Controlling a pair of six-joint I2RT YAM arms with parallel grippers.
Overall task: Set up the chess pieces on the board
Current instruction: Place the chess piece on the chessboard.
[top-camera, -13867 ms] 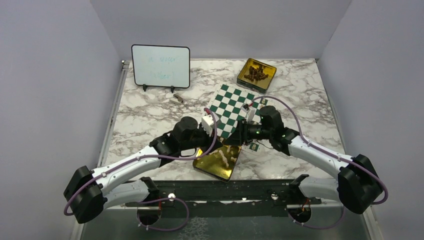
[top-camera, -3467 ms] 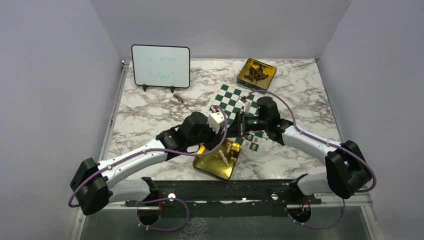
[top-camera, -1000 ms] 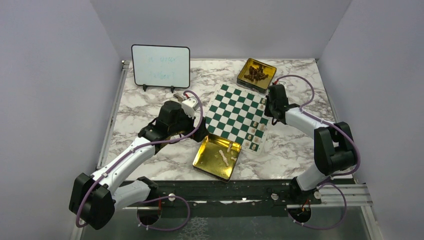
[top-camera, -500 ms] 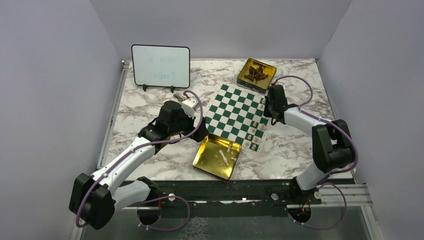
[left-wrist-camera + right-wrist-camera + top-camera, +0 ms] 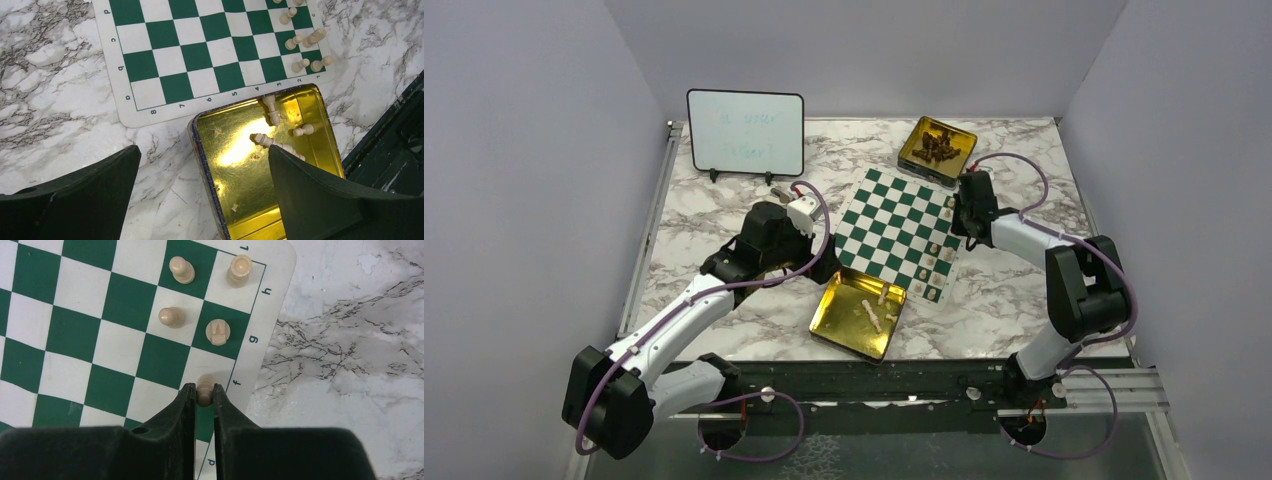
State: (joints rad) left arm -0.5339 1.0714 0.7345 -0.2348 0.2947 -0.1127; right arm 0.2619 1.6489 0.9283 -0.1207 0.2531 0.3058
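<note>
Both arms had left mid-board: the right gripper (image 5: 203, 392) pinched a chess piece (image 5: 204, 381) at the edge of the board (image 5: 125, 300), and the left gripper (image 5: 202, 160) gaped open.

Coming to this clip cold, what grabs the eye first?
The right gripper is shut on a cream chess piece at the right edge of the green-and-white board, beside four pieces already standing near the corner. Nearer the arms, the left gripper hangs open by an open gold tin with a few cream pieces lying in it.
</note>
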